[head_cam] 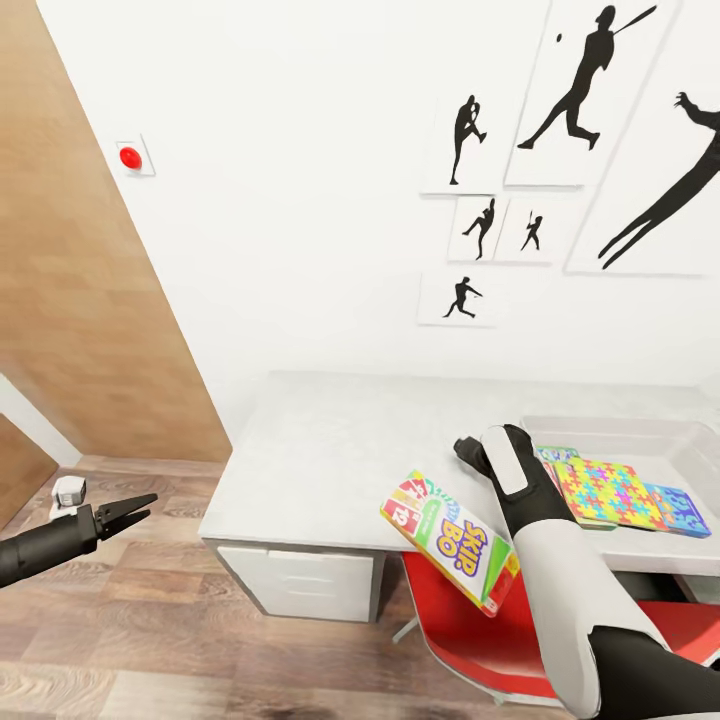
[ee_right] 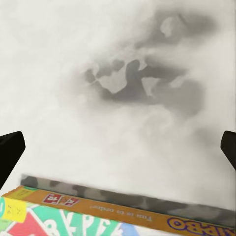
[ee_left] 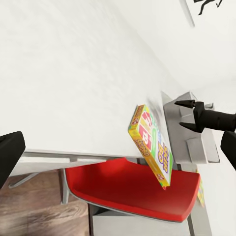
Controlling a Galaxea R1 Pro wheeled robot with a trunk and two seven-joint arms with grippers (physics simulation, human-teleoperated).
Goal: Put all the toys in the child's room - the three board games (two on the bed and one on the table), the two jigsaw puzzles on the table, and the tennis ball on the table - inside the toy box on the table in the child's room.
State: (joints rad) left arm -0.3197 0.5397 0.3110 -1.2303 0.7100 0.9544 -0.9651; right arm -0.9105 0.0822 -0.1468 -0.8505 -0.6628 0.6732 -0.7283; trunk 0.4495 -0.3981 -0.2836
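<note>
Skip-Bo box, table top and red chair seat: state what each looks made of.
Skip-Bo box: looks like printed cardboard, judging by its flat panels, crisp edges and colourful lettering with a slight sheen. Table top: a smooth matte pale grey slab, perhaps laminate or painted board; no grain shows. Red chair seat: one moulded glossy shell, likely plastic. These are simulator renders, so all are guesses.

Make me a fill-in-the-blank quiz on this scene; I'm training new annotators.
1. The Skip-Bo box tilts at the table edge, above a ____ chair.
2. Beside the jigsaw puzzle lies a small ____ board game.
3. The right gripper has its fingers ____.
Missing words: red; blue; open.
</note>
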